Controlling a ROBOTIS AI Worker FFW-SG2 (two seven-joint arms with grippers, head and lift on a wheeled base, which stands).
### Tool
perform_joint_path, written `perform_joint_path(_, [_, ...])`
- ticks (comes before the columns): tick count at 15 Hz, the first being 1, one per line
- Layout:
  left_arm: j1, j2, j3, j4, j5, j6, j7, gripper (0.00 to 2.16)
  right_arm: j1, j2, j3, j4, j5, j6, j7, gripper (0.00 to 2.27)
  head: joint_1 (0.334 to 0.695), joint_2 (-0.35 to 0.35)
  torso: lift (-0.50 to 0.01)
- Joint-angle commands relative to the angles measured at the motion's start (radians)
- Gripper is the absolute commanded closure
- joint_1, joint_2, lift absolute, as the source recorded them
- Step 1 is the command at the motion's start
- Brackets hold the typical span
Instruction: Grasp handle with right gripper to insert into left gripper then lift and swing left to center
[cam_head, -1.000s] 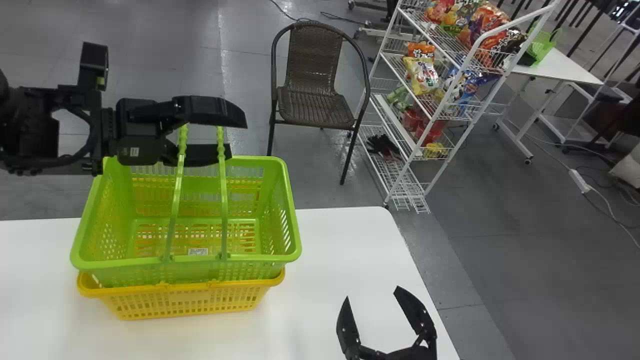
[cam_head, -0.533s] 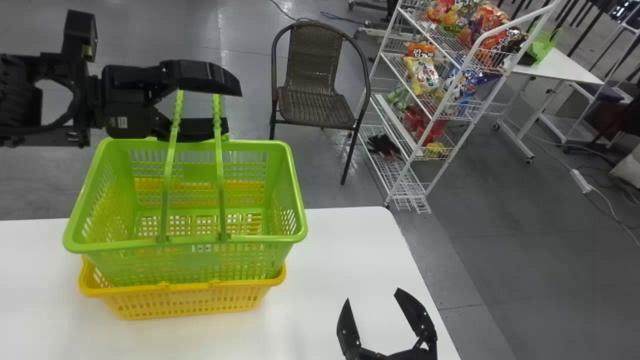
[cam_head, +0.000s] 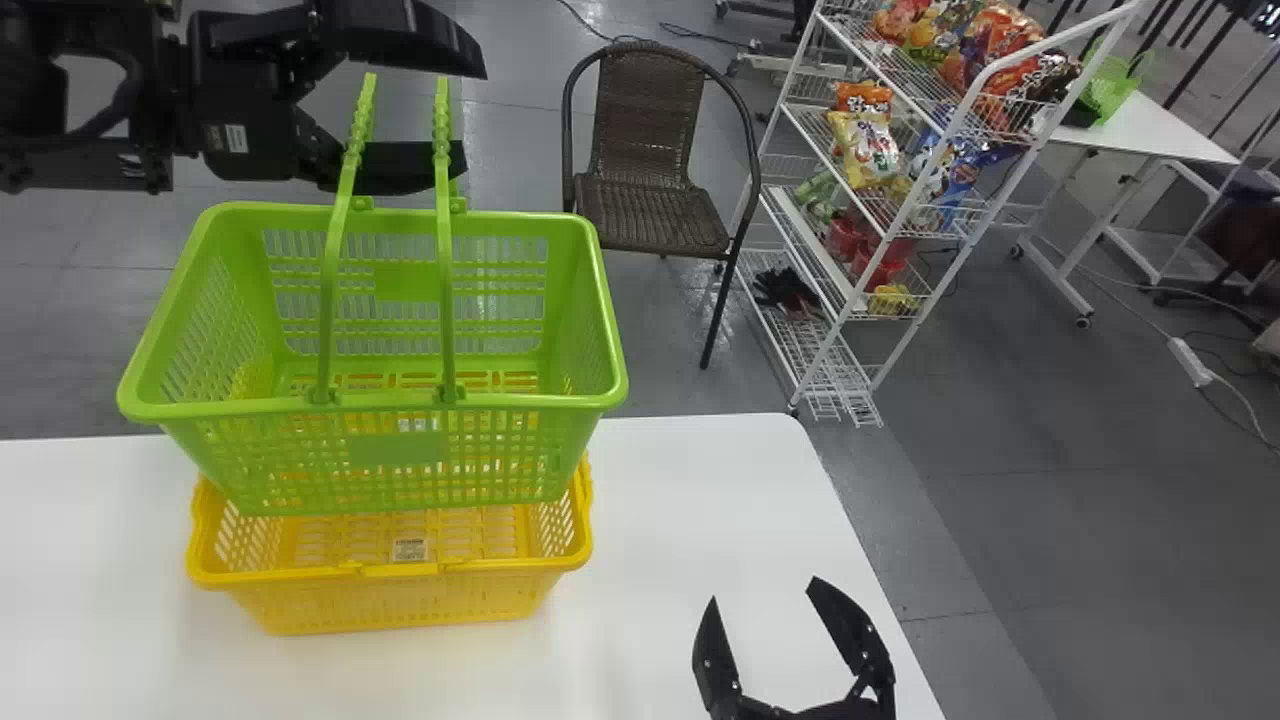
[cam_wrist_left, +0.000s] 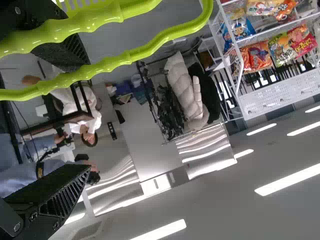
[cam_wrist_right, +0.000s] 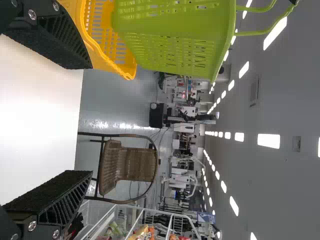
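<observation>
1. From where I'm standing, the left end effector (cam_head: 472, 114) has its fingers wide apart, and the green basket (cam_head: 395, 450) hangs by its handles (cam_head: 445, 250), which look hooked over the lower finger. Nothing's pinched, so I'd keep that finger level or they could slide toward the tip.
2. The green basket is over the yellow basket (cam_head: 400, 605) on the table (cam_head: 690, 510). I can't tell if its base fully clears the yellow rim, so imo go straight up a bit more before any sideways swing. Snag that rim and you're probably dragging both.
3. Then swing to center slow and smooth, easing in and out, because a hanging load likes to sway.
4. The right end effector (cam_head: 762, 592) is spread wide by the table's near side, holding nothing. Leave it parked, and give it plenty of room.
</observation>
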Motion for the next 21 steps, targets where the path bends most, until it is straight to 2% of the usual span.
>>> perform_joint_path(1, [-0.030, 0.007, 0.002, 0.004, 0.001, 0.001, 0.003, 0.14, -0.001, -0.001, 0.001, 0.001, -0.001, 0.000, 0.000, 0.06, 0.695, -0.288, 0.000])
perform_joint_path(8, [-0.119, 0.037, 0.013, 0.093, 0.001, 0.001, 0.005, 0.14, -0.008, -0.001, 0.006, 0.004, 0.001, 0.003, 0.000, 0.06, 0.695, -0.267, 0.000])
perform_joint_path(12, [-0.136, 0.051, 0.010, 0.114, 0.007, 0.001, 0.005, 0.43, -0.012, -0.001, 0.007, 0.004, 0.001, 0.009, 0.002, 0.06, 0.695, -0.253, 0.000])
perform_joint_path(13, [-0.141, 0.051, 0.005, 0.114, 0.001, 0.001, 0.005, 0.60, -0.012, -0.001, 0.009, 0.004, 0.001, 0.009, 0.002, 0.06, 0.695, -0.250, 0.000])
perform_joint_path(15, [-0.145, 0.053, 0.005, 0.114, -0.002, 0.001, 0.010, 1.17, -0.012, -0.001, 0.010, 0.004, 0.001, 0.009, 0.002, 0.06, 0.692, -0.247, 0.000])
perform_joint_path(17, [-0.145, 0.057, 0.001, 0.114, -0.002, 0.001, 0.017, 1.47, -0.012, -0.001, 0.010, 0.006, 0.001, 0.012, 0.002, 0.06, 0.691, -0.245, 0.000])
perform_joint_path(18, [-0.150, 0.057, -0.003, 0.114, -0.005, 0.001, 0.022, 1.73, -0.012, -0.001, 0.010, 0.006, 0.001, 0.012, 0.002, 0.06, 0.692, -0.244, 0.000])
perform_joint_path(21, [-0.155, 0.068, -0.003, 0.114, -0.007, 0.001, 0.033, 1.79, -0.012, -0.001, 0.012, 0.009, 0.001, 0.012, 0.002, 0.06, 0.694, -0.240, 0.000])
